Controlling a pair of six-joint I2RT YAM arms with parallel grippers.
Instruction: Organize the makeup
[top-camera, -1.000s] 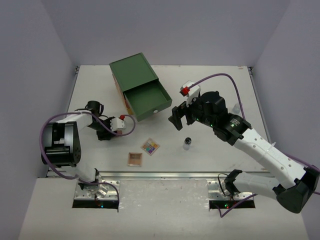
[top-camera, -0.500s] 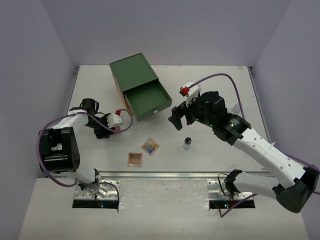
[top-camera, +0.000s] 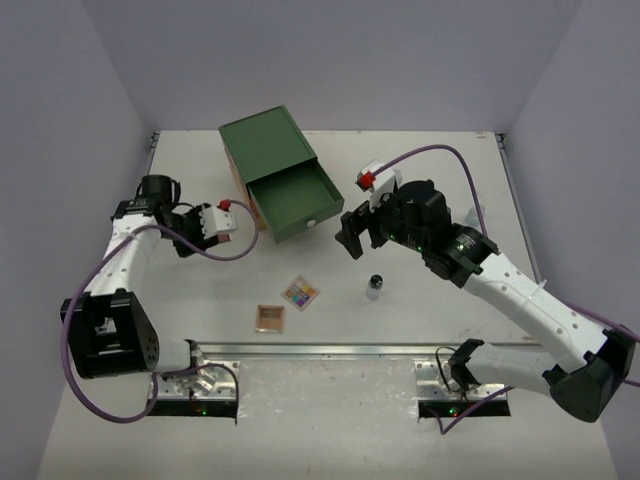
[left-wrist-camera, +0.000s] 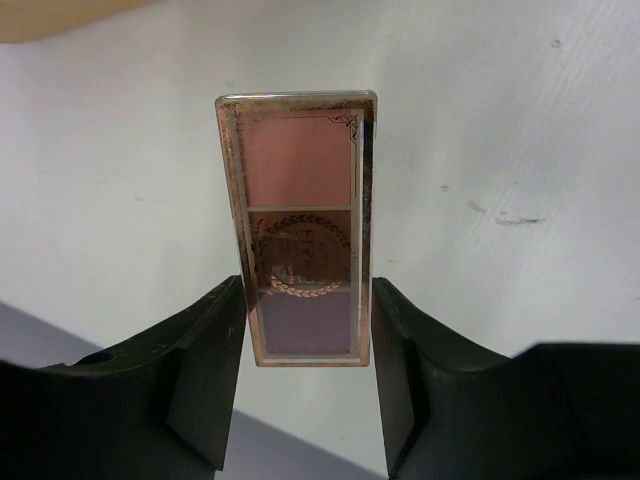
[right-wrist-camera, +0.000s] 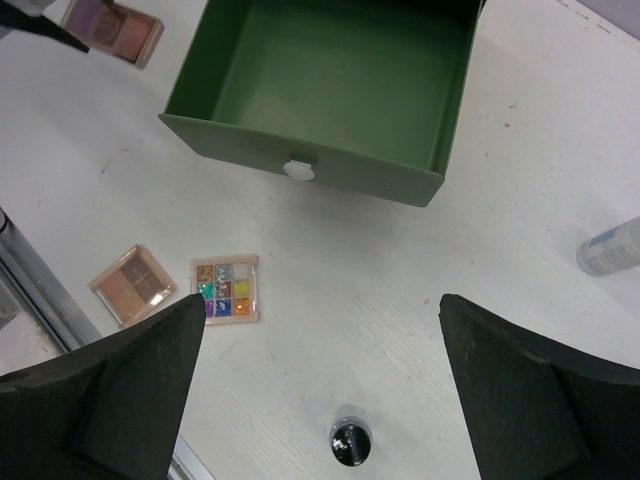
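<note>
Left gripper (left-wrist-camera: 305, 340) has swung farther out, jaws clamped on the pink palette (left-wrist-camera: 300, 200) between them. Right gripper (top-camera: 352, 238), jaws apart, faces the drawer (right-wrist-camera: 230, 145), tan palette (right-wrist-camera: 132, 285), multicolour palette (right-wrist-camera: 228, 290) and jar (right-wrist-camera: 350, 440) ahead.

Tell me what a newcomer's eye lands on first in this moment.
First comes the open green drawer box at the far middle of the table, its drawer pulled out and empty. Left of it, the left gripper is shut on a pink palette. The right gripper hangs open by the drawer's front, with a multicolour palette, a tan palette and a small bottle loose on the table nearer the arms.
</note>
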